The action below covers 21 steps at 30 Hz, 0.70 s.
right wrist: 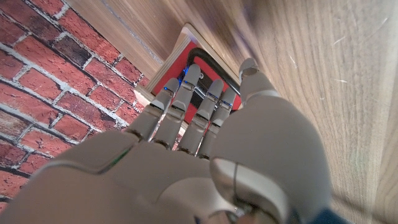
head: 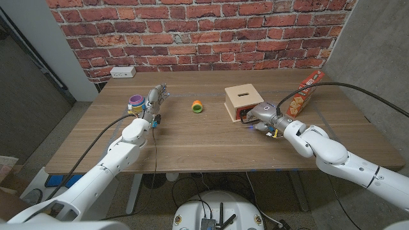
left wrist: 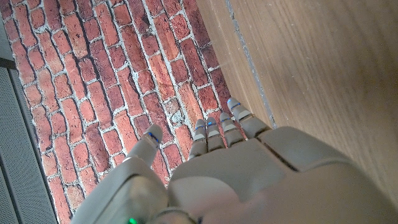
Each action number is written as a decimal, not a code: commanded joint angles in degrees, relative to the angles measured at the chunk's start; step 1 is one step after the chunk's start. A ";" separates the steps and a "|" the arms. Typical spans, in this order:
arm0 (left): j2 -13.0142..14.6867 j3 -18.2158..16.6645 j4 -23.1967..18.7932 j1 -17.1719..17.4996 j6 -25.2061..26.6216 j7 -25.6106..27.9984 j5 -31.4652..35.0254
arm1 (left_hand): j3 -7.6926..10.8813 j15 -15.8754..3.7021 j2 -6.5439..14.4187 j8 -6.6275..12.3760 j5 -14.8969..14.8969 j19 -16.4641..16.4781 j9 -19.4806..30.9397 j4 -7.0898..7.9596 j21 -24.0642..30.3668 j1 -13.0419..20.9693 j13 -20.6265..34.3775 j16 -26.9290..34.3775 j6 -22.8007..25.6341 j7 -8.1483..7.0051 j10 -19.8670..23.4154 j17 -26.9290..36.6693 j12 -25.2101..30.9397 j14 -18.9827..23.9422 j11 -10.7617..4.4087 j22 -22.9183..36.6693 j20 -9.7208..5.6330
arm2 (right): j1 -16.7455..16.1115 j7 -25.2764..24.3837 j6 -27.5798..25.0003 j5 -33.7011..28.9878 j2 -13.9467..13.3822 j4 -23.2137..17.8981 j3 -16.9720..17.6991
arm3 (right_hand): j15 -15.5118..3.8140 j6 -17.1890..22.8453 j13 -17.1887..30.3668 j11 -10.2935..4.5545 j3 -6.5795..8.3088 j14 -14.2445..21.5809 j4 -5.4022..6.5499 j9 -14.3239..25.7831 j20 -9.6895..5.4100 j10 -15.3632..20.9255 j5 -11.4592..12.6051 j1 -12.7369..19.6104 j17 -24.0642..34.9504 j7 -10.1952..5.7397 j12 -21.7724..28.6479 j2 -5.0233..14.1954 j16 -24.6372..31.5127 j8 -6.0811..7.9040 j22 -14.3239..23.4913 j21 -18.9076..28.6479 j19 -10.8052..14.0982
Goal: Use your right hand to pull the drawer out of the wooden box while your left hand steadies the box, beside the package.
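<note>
White rounded arm shells end in grey hands, left hand (head: 152,102) and right hand (head: 259,119), trailing black cables.

The scene is evenly and softly lit from overhead; only faint shadows are cast on the worktop (head: 211,137). A mild sheen is seen along its far edge. The head view is sharp at the centre, with lines bent toward the corners. In both wrist views the nearest hand surfaces are blurred, and the brick wall (left wrist: 93,74) is rendered crisply.

Drawer front (right wrist: 198,62) half hidden behind right hand (right wrist: 205,118) fingers.
</note>
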 commanded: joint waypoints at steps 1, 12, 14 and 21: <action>-0.07 -0.04 0.17 0.12 -0.14 0.05 -0.15 | 0.44 -0.26 3.36 0.20 0.03 0.44 0.33 0.11 0.19 -0.25 0.21 0.05 0.70 -0.09 0.57 0.14 0.02 0.34 0.08 0.26 -3.11 | 0.19 -1.89 1.08 -0.96 0.58 0.73 -0.21 | -9.17 0.90 0.14 -0.12 -0.49 1.03 -0.02 0.11 -6.39 0.99 0.43 0.96 0.00 -0.14 0.09 0.26 0.19 0.36 0.21 0.25 0.67; -0.04 0.01 0.60 -0.07 -0.21 -0.58 -0.42 | 0.50 -0.08 3.36 0.26 0.03 0.49 0.34 0.13 0.18 -0.30 0.21 0.05 0.99 -0.15 0.63 0.15 -0.01 0.49 0.00 0.27 -3.10 | -0.04 -2.29 0.40 -1.48 1.17 0.93 -0.35 | -9.26 1.52 0.02 -0.09 -1.60 3.61 0.12 0.03 -7.13 2.41 -0.12 3.24 0.16 -0.21 -1.00 1.03 0.07 0.18 0.76 1.87 6.26; -0.12 0.01 0.79 -0.16 -0.43 -0.79 -0.50 | 0.51 -0.03 3.36 0.28 0.03 0.53 0.34 0.14 0.19 -0.31 0.21 0.05 1.05 -0.16 0.65 0.15 -0.02 0.52 0.01 0.27 -3.07 | -0.04 -2.28 0.33 -1.49 1.25 0.94 -0.37 | -9.23 1.85 0.01 -0.11 -1.81 3.63 0.19 0.07 -7.25 2.43 -0.21 3.32 0.18 -0.16 -1.11 1.09 -0.04 0.29 0.85 2.06 6.81; -0.24 0.07 1.09 -0.34 -0.70 -1.32 -0.72 | 0.54 -0.04 3.35 0.26 0.02 0.60 0.35 0.17 0.19 -0.34 0.21 0.05 1.13 -0.06 0.67 0.16 -0.04 0.62 -0.07 0.27 -2.99 | 0.10 -1.84 0.12 -1.47 1.47 1.10 -0.53 | -9.19 2.25 0.01 -0.17 -2.31 3.83 0.37 0.13 -7.33 2.42 -0.40 3.53 0.25 -0.22 -1.34 1.37 -0.31 0.36 1.11 2.49 7.93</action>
